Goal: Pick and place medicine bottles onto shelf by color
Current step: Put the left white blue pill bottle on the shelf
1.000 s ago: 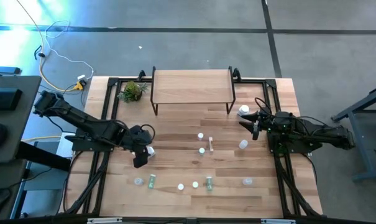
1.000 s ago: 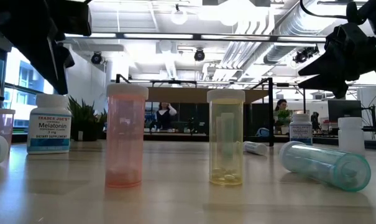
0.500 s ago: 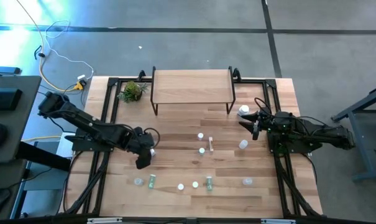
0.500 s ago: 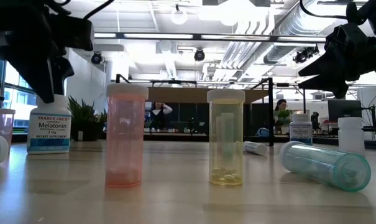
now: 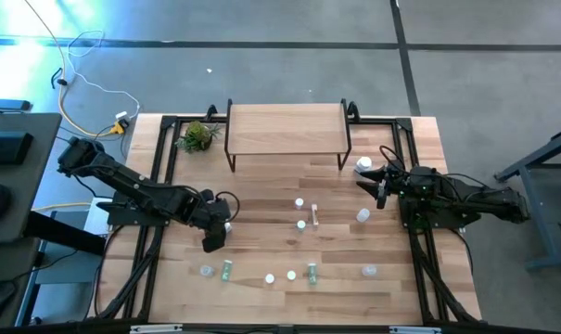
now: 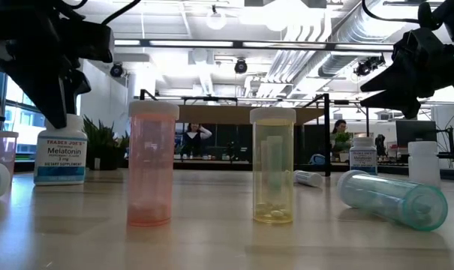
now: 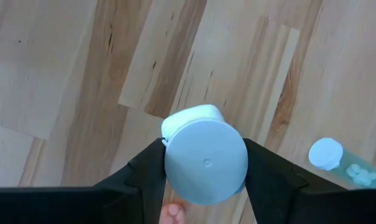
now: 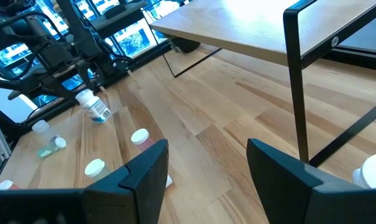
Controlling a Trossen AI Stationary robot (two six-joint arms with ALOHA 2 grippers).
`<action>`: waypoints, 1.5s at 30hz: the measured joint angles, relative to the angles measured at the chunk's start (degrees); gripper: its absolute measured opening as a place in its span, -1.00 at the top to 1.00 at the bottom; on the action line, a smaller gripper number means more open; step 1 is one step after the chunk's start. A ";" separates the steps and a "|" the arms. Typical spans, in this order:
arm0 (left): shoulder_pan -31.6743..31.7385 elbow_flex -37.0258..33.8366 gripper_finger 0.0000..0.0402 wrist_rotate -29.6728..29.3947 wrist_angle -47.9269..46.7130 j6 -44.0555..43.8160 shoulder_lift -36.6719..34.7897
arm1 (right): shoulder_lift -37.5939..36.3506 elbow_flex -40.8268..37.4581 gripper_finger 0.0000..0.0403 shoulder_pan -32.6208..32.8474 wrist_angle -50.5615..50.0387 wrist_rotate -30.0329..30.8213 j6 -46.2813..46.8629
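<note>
Left wrist view: I see my left gripper point(image 7: 203, 171) with both fingers point(image 7: 147, 174) against the sides of a white Melatonin bottle point(image 7: 203, 158), clamped on it, upright on the table point(image 5: 261, 199) left of centre. My right gripper point(image 5: 368, 176) hangs with fingers apart just beside the shelf point(image 5: 285, 130), near a white jar point(image 5: 363, 165). Other bottles point(image 5: 300, 225) lie scattered mid-table.
</note>
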 joint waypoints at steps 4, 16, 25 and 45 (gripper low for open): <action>0.14 1.66 0.14 1.29 -0.75 0.11 -0.12 | 0.01 -0.01 -0.04 0.00 0.00 0.00 0.00; 10.61 20.05 0.15 -0.18 -9.93 18.23 -0.22 | 0.01 0.00 -0.04 -0.01 0.00 0.01 -0.01; 24.85 33.58 0.15 -2.43 -12.39 36.01 -0.26 | 0.02 0.00 -0.04 0.00 0.00 -0.01 0.00; 57.33 52.04 0.15 4.33 -3.73 83.09 0.26 | 0.00 0.00 -0.04 0.00 -0.01 0.01 -0.01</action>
